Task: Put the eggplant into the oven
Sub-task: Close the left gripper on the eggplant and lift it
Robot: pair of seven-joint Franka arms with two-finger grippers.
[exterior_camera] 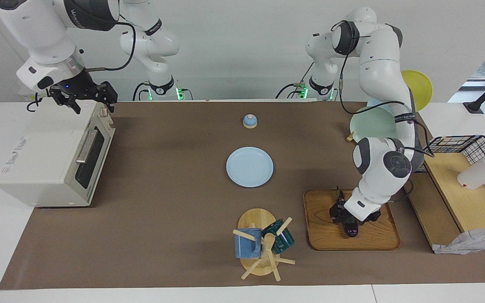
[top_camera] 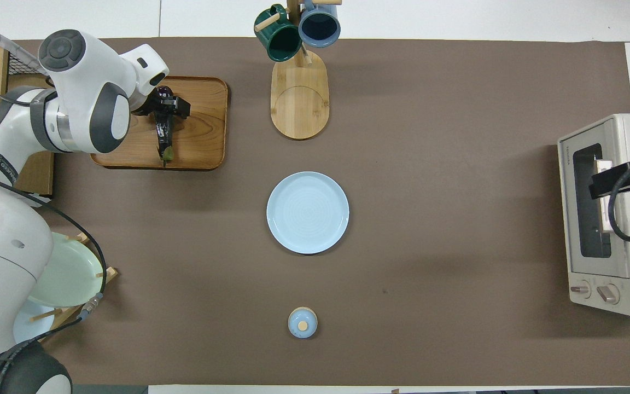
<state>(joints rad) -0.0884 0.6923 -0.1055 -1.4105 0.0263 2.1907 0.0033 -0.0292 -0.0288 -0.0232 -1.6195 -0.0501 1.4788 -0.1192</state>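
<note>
While left tool [exterior_camera: 349,224] starts closing around eggplant [top_camera: 163,131], oven [exterior_camera: 53,155] label unreadable.

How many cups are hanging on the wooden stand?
2: a blue cup and a dark green cup, side by side on the wooden stand, farther from the robots than the blue plate. None looks hidden.

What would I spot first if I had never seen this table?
Probably the left arm's end effector, down on the dark purple eggplant lying on the wooden tray at that arm's end of the table. Next, the big cream oven at the right arm's end, door shut, with the right end effector over its top. Between them sits a blue plate.
</note>
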